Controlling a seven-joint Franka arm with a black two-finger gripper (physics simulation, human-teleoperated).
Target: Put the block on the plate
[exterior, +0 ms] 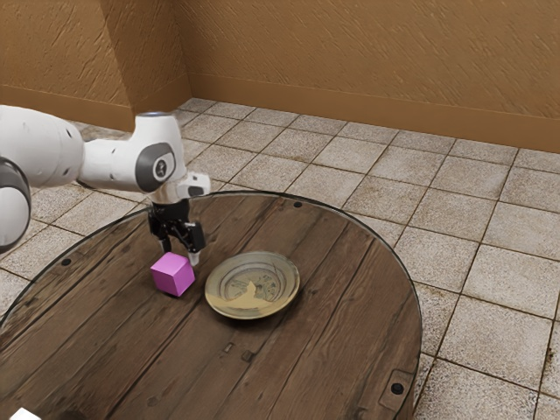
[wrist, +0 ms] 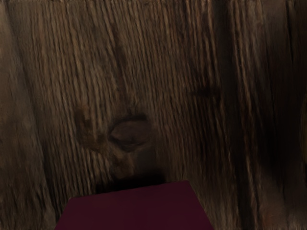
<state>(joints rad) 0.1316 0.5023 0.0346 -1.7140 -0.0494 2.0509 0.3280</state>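
Pink block sits beside the plate, end effector spread at it

The pink block [exterior: 172, 275] is on the round wooden worktop [exterior: 350, 324], near the plate [exterior: 288, 289] but apart from it, on its side toward the exterior view's left. The end effector [exterior: 179, 254] is low at the block, with its two fingers standing wide apart; neither view makes clear whether either finger touches it.

The block looks like a cube with no evident long axis. It sits upright, flat face up, turned so that one vertical edge points roughly toward the exterior camera, with a side face going back on either hand. In the wrist view its straight upper edge runs slightly aslant.

The exterior view gives the plate with its patterned middle and pale patch, the tiled floor [exterior: 516, 271], the brown wall [exterior: 367, 52] and part of a white object [exterior: 24, 415]. The wrist view adds close wood grain, an oval knot [wrist: 130, 133] and a dark shadow [wrist: 129, 183] against the block's edge.
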